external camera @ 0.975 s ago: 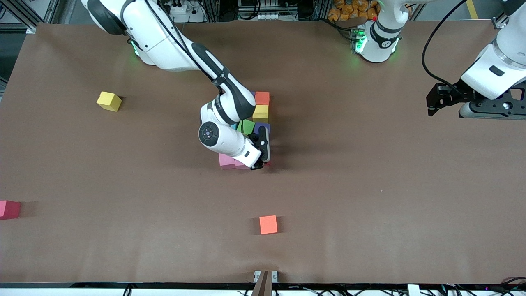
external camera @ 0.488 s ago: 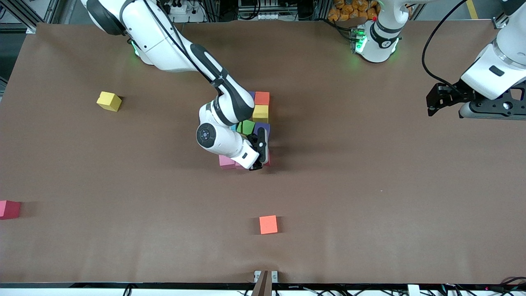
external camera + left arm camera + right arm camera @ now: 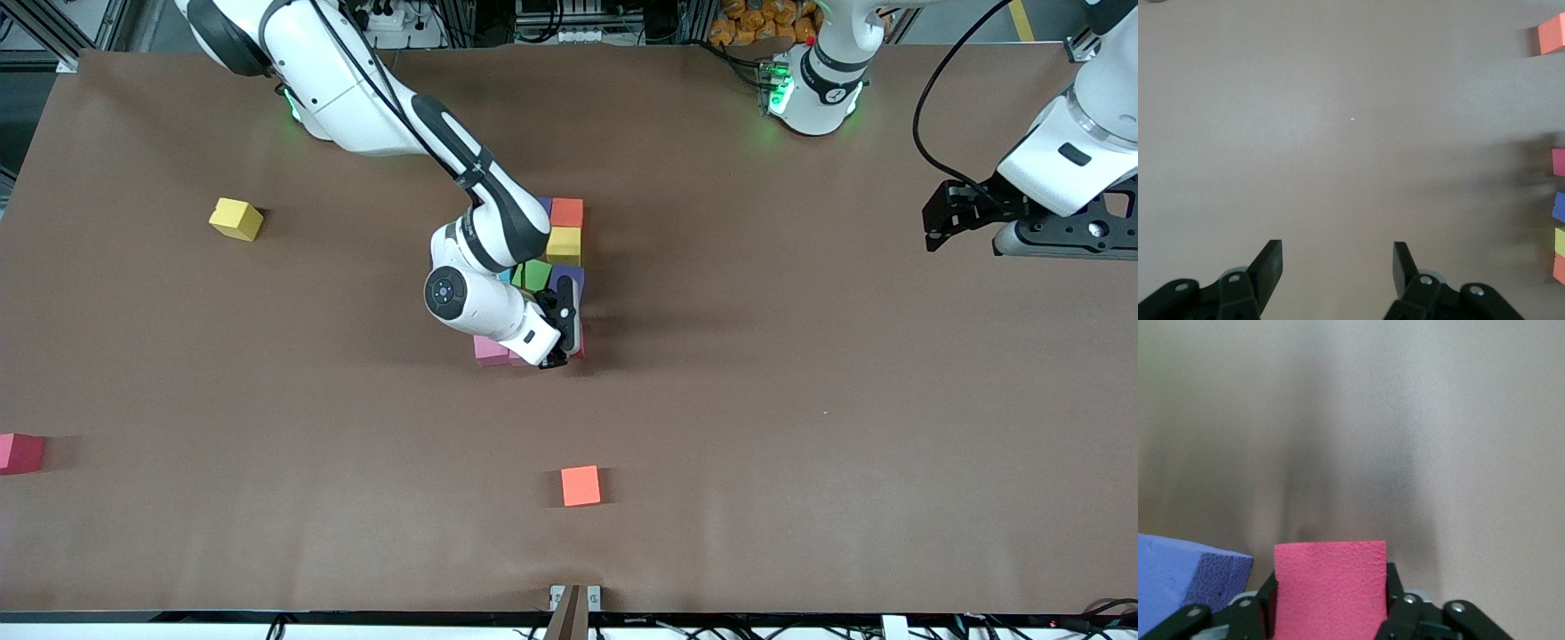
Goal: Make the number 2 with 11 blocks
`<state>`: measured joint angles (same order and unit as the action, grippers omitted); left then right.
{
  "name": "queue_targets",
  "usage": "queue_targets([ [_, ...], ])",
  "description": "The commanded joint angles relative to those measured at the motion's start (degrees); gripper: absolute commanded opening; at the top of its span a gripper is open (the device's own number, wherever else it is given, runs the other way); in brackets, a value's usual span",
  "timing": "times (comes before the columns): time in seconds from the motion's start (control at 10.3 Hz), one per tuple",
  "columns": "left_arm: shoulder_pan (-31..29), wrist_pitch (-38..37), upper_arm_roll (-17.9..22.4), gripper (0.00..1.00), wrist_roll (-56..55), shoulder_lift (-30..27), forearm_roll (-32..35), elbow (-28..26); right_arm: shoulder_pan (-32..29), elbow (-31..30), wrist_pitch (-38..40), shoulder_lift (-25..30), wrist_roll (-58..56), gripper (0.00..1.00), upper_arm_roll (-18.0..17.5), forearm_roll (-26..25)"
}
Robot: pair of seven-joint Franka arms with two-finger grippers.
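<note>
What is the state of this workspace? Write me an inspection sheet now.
Surface: brown table, flat matte cover.
Job's things: block cluster mid-table; yellow block, red block and orange block lie apart from it.
Clutter: nothing seen.
Grippers: right gripper down at the cluster, around a pink block; left gripper open, empty, over the table's left-arm end.
Cables: black cable loops beside the left arm.
Surroundings: metal framing by the arms' bases.

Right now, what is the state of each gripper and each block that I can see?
Right gripper: part open around the pink block.
Pink block: between the right gripper's fingers, beside the purple block.
Left gripper: open, empty, waiting over the table.
Loose orange block: lying alone, untouched.
Loose yellow block: lying alone, untouched.
</note>
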<state>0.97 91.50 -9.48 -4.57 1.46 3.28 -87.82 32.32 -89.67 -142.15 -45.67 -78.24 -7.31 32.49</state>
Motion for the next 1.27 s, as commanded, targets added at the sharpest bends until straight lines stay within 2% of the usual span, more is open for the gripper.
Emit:
queue_targets([
  [0.0, -0.6, 0.3, -0.4, 0.75, -0.1, -1.3, -0.6, -1.2, -1.4, -1.2, -0.4, 0.2, -2.5, 1.0, -0.7, 0.9],
  [0.2, -0.6, 0.3, -0.4, 0.75, -0.1, -1.3, -0.6, -1.3, -1.8, -0.9, -0.2, 0.9, -2.1, 1.0, -0.8, 1.1],
  [0.39, -0.8, 0.7, -0.4, 0.75, -0.1, -1.1, -0.6, -1.5, -2.9, -0.7, 0.8, 2.7, -2.0, 1.0, -0.9, 3.4],
  [0.59, -0.9, 1.3, -0.4, 0.75, -0.2, -0.8, -1.3, -1.8, -4.4, 0.2, 5.4, 5.5, -0.3, 1.0, -1.2, 4.2],
  [0.88, -1.1, 1.4, -0.2, 0.75, -0.3, -0.7, -1.3, -1.6, -7.3, 0.0, 16.4, 12.4, 8.1, 1.0, -0.9, 3.9],
  [0.98, -1.8, 1.4, 0.1, 0.75, -0.2, -0.7, -1.3, -1.6, -8.5, -0.2, 20.8, 14.3, 10.1, 1.0, 0.4, 3.7],
  [1.17, -4.0, 1.4, 0.1, 0.75, -0.1, -0.8, -2.0, -1.6, -9.5, -0.4, 29.3, 17.6, 15.8, 1.0, 7.5, 1.4],
])
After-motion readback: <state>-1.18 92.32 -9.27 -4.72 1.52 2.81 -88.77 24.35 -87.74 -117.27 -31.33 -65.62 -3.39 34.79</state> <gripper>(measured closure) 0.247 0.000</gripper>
